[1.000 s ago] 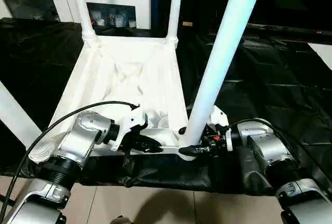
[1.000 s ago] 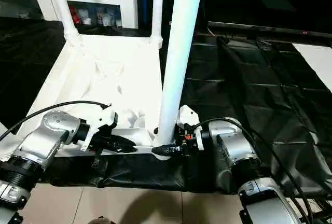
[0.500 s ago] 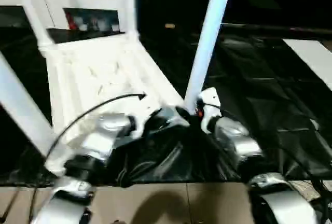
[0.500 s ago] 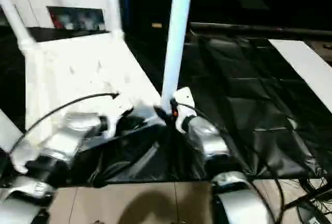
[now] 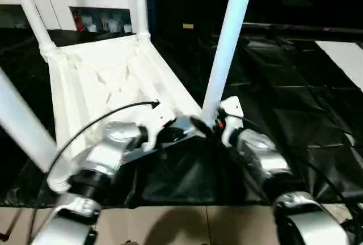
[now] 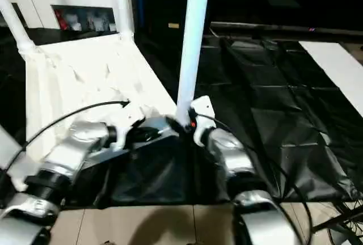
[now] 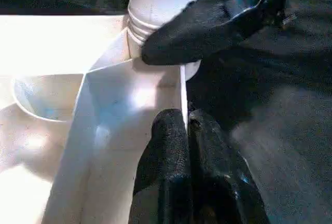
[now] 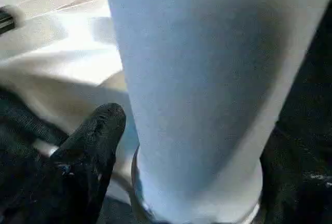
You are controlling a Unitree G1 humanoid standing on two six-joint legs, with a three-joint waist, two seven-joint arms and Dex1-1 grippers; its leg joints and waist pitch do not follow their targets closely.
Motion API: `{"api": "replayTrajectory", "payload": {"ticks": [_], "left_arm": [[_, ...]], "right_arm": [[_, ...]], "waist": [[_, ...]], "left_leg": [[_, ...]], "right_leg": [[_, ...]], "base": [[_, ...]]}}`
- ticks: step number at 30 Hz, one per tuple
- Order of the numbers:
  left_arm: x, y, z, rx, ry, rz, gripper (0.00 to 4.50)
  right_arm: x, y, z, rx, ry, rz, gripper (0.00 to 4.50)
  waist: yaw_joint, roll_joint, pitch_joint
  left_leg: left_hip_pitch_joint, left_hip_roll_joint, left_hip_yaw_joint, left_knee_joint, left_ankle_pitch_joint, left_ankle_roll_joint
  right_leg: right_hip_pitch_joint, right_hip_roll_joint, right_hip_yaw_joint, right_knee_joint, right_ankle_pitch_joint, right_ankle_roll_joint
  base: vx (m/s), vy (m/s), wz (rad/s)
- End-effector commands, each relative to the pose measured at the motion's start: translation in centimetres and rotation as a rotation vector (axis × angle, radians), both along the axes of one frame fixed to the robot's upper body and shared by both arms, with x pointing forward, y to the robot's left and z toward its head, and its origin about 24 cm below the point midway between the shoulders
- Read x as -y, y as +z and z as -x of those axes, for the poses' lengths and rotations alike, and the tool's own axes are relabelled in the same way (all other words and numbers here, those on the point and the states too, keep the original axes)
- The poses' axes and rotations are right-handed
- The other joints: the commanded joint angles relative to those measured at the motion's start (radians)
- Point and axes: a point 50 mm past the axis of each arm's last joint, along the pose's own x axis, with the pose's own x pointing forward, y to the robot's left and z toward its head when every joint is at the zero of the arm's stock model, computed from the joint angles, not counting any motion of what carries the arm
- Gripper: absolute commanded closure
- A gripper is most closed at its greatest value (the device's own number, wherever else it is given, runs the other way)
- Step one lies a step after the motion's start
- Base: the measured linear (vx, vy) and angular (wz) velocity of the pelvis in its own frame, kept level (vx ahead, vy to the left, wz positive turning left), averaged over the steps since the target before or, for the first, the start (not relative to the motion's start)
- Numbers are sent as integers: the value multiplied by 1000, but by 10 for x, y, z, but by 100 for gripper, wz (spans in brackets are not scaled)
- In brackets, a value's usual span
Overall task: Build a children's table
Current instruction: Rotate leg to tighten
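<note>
In the head views, the children's table point(image 5: 108, 80) is seen upside down on the black-covered work table point(image 5: 295, 103), legs pointing up. The near right leg point(image 5: 227, 41) has the right gripper at its base.

In the left wrist view, the table's rim wall is pinched by the left gripper point(image 7: 185, 130).

In the right wrist view, one black finger point(image 8: 98, 130) is beside the leg.
</note>
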Motion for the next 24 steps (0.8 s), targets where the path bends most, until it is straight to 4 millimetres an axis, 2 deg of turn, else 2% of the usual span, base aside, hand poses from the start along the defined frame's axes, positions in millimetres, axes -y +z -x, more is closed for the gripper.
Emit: {"api": "replayTrajectory", "payload": {"ticks": [1, 3, 5, 8, 9, 14, 20, 24], "left_arm": [[15, 4, 7, 1, -145, 51, 450], [12, 5, 7, -9, -149, 48, 450], [5, 5, 9, -30, -186, 32, 450], [-4, 9, 10, -55, -233, 46, 450], [-7, 10, 11, -76, -253, 45, 450], [-15, 14, 14, -130, -313, 41, 450], [-15, 14, 13, -110, -290, 41, 450], [-12, 12, 12, -95, -260, 52, 450]], "right_arm": [[-21, -1, 17, -10, 295, -3, 77], [-18, 0, 18, -9, 333, 2, 77], [-12, 1, 23, -22, 420, 7, 77], [-5, 2, 30, -47, 535, 29, 77], [-4, 2, 32, -52, 568, 42, 90], [2, 1, 39, -108, 680, 67, 120], [1, -4, 42, -115, 691, 94, 174], [-2, -6, 39, -98, 620, 89, 183]], "waist": [[7, 6, -65], [15, 7, -65], [20, 8, -64], [33, 10, -61], [38, 12, -59], [39, 10, -59], [46, 7, -61], [47, 7, -60]], "left_leg": [[-9, 28, -1, -50, -167, 79], [-8, 32, 0, -48, -143, 88], [-7, 34, 2, -47, -142, 92], [-5, 37, 3, -48, -183, 79], [-1, 39, 4, -49, -200, 68], [-4, 39, 1, -52, -222, 45], [-6, 37, 1, -50, -193, 43], [-7, 37, -1, -51, -198, 38]], "right_leg": [[57, -67, 50, -59, -150, -223], [57, -66, 48, -53, -106, -238], [56, -65, 47, -52, -100, -247], [55, -68, 45, -56, -159, -242], [52, -71, 46, -60, -183, -239], [54, -71, 44, -60, -222, -222], [55, -73, 43, -57, -200, -222], [54, -74, 42, -60, -225, -212]], "base": [[0, 0, 0], [0, 0, 0], [0, 0, 0], [0, 0, 0], [0, 0, 0], [0, 0, 0], [0, 0, 0], [0, 0, 0]]}}
